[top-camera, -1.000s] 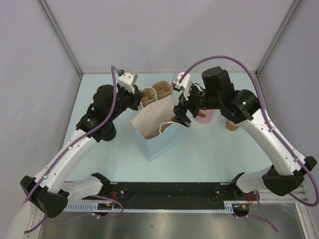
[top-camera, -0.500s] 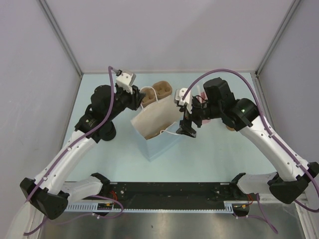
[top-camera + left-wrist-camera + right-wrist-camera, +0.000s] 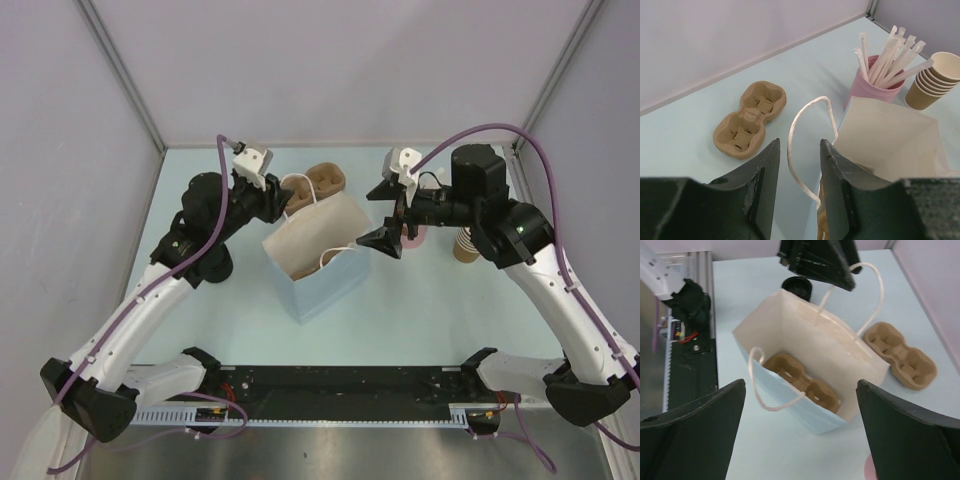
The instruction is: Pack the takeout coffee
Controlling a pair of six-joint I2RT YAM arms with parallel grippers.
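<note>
Lid (image 3: 796, 287) lies beyond bag (image 3: 790, 335) from empty, wide-open right tool (image 3: 801, 390); left tool (image 3: 799, 145) partly open.

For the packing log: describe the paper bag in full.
The paper bag stands upright and open on the table. It is pale blue outside and white inside, with two white cord handles. A brown pulp cup carrier lies on its bottom. The far handle loops up between the open fingers of the left pincer, unclamped. The near handle droops outward.

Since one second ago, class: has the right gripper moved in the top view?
Yes. The right gripper has shifted slightly to the right, a fingertip still over the paper bag's right edge.
</note>
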